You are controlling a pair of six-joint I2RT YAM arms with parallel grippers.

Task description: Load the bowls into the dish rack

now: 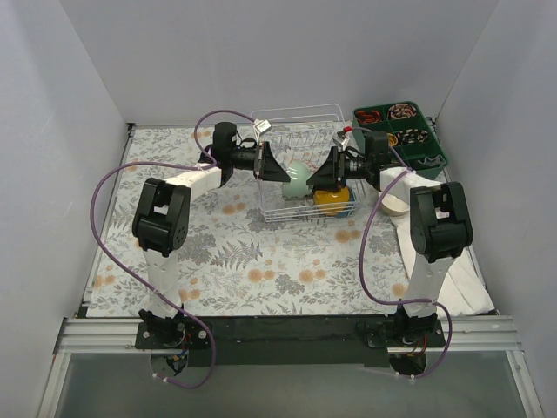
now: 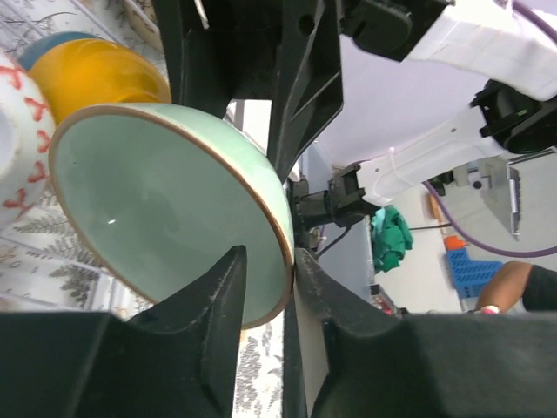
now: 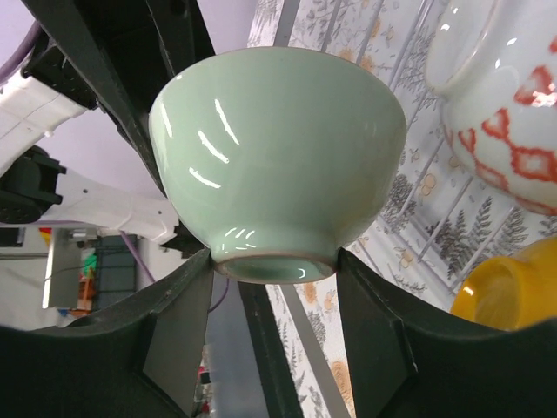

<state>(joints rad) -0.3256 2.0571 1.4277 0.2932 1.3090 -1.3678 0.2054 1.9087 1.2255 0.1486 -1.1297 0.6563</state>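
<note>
Two arms meet over the dish rack (image 1: 296,111), which sits at twelve o'clock on the table. Above the rack's middle hangs the pale mint bowl (image 1: 298,180), tipped on its side. It is glazed ceramic. I judge it light, stiff, slippery and chippable, best held by foot ring or rim. My right gripper (image 3: 274,266) is clamped on the foot ring. My left gripper (image 2: 268,257) straddles the rim, jaws slightly apart; whether it pinches I cannot tell.

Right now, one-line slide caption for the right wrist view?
Right end effector grips a mint bowl by its foot, beside a red-patterned bowl and a yellow bowl.
</note>
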